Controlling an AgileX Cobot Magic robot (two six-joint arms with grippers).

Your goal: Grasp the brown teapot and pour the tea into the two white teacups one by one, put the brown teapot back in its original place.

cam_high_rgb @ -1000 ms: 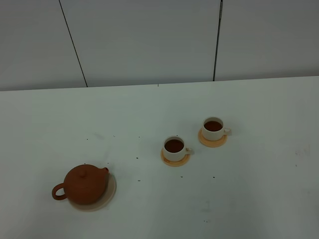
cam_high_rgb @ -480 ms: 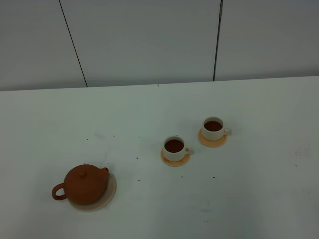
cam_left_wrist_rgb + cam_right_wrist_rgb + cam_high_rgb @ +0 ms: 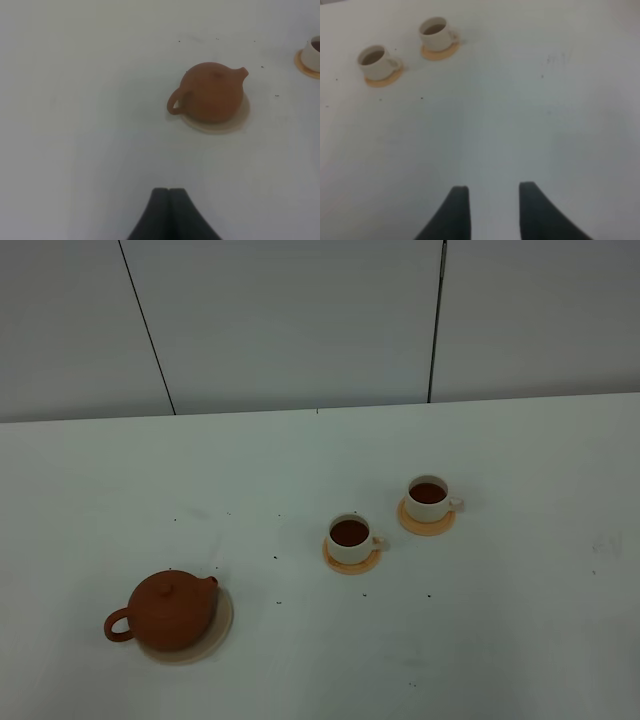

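Two dark fingers of the left gripper (image 3: 169,192) press together with no gap and nothing between them, hovering over bare table well short of the brown teapot (image 3: 212,91). Fingers of the right gripper (image 3: 490,192) stand apart with a clear gap, holding nothing, far from the two white teacups (image 3: 405,47).

Neither gripper appears in the exterior high view; only the wrist cameras show them. From above, the brown teapot (image 3: 168,609) sits upright on the pale round coaster (image 3: 215,632) at about 8 o'clock on the white table (image 3: 500,640), loop handle toward 9 o'clock and spout toward 2 o'clock. That view also shows the tea (image 3: 349,532) dark in the nearer cup (image 3: 349,538) and in the farther cup (image 3: 428,497). Each cup stands on its own orange coaster (image 3: 352,562), with its small handle toward 3 o'clock. The farther cup lies toward 2 o'clock of the nearer one, near but apart.

The left wrist view catches just the edge of one cup; the right wrist view shows both cups and no teapot.

Small dark specks (image 3: 278,602) dot the table between teapot and cups. Nothing stands between either gripper and the task's things. Grey wall panels (image 3: 300,320) rise behind the table.
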